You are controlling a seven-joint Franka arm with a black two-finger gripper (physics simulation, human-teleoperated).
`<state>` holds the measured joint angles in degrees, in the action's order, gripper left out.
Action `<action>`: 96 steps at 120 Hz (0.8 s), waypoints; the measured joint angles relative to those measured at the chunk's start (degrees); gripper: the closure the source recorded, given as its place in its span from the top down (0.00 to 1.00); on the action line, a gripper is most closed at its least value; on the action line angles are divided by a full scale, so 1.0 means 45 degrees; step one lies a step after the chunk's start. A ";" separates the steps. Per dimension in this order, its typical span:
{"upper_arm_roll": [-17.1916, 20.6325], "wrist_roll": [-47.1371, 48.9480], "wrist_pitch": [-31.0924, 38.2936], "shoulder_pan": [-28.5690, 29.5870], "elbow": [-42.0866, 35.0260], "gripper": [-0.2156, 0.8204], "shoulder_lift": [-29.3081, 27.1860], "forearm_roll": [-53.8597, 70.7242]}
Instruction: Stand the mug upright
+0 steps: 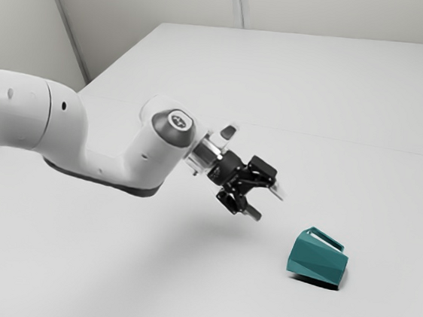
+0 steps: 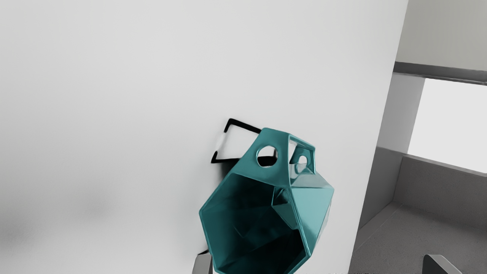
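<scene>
Closest of all in the wrist view come two grey fingertips [image 2: 202, 264] of the claw [image 1: 267, 202], standing wide apart with the teal mug [image 1: 318, 260] showing between them, much nearer one than the other. Nothing is gripped: the exterior view has the claw above the tabletop [image 1: 206, 279], open and clear of the mug, pointing down and toward the exterior view's right. Over there, past the fingertips, the mug lies on its side on the tabletop, its faceted body throwing a narrow dark shadow underneath. Its mouth [image 2: 255, 228] gapes toward the claw, so the wrist view looks right into the dim inside, and the angular handle [image 2: 283, 156], pierced by a round hole, sticks up from the body. Black shadow lines trace the handle's outline on the white surface beside it. From the exterior view's left reaches the white arm [image 1: 68, 121], bent at its joints. Beyond the tabletop's edge, the wrist view catches a grey floor [image 2: 430, 236].
</scene>
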<state>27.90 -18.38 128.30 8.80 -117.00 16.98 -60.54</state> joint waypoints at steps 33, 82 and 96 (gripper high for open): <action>0.0359 -0.1817 0.0076 -0.0242 0.0000 0.78 0.0667 -0.0983; 0.0594 -0.4650 -0.0500 -0.0510 0.0177 0.71 0.1895 -0.2526; 0.0595 -0.5325 -0.0636 -0.0700 0.0348 0.68 0.2142 -0.2788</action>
<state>30.58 -42.34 125.44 5.65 -115.44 26.62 -73.09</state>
